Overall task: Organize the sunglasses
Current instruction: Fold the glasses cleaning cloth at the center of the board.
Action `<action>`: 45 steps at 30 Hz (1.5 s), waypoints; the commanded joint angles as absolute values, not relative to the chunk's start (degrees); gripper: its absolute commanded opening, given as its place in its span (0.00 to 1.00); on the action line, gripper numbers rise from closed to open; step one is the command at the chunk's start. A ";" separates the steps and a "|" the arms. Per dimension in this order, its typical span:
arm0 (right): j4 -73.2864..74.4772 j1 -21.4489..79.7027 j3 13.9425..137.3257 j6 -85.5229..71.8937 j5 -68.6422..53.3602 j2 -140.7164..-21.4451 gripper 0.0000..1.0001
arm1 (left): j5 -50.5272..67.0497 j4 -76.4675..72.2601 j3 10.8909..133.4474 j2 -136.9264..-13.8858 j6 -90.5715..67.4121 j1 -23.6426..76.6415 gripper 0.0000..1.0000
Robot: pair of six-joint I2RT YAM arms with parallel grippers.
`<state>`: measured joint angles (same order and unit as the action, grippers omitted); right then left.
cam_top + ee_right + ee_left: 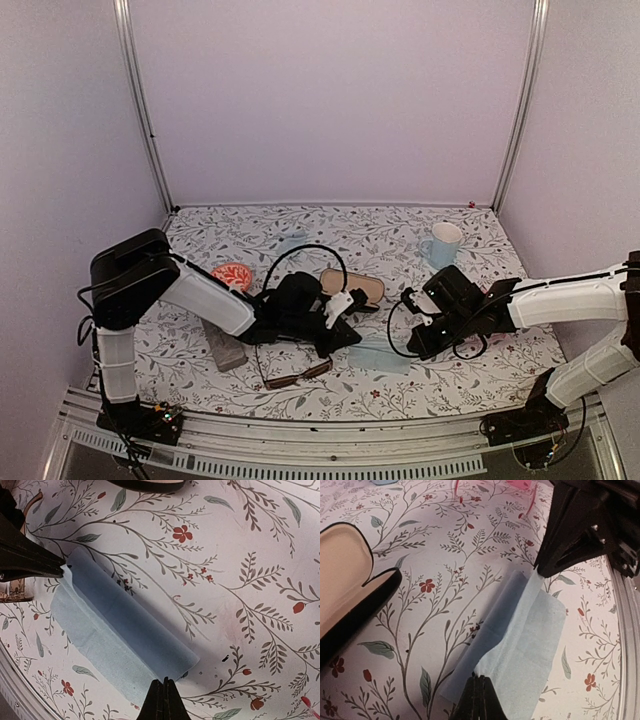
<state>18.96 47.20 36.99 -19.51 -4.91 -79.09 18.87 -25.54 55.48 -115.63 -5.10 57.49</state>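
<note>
Left gripper [479, 684] and right gripper [164, 686] are each clamped tight on opposite ends of the blue cloth [380, 355] towards the worktop's [330, 225] near edge, the brown sunglasses [297, 376] lying apart, nearer that edge, so move both evenly, keeping the fold square.

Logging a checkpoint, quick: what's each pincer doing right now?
Left pincer: closed on the blue cloth.
Right pincer: closed on the same cloth's other end.

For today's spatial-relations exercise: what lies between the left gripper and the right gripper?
A light blue cloth, partly folded over, spans the gap. The left gripper and right gripper, both shut, each pinch one end. Both wrist views show it.
</note>
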 commanded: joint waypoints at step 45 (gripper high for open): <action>19.21 49.94 35.24 -27.18 -4.55 -72.59 0.32 | 15.11 -18.87 58.04 -110.91 -5.28 60.05 0.30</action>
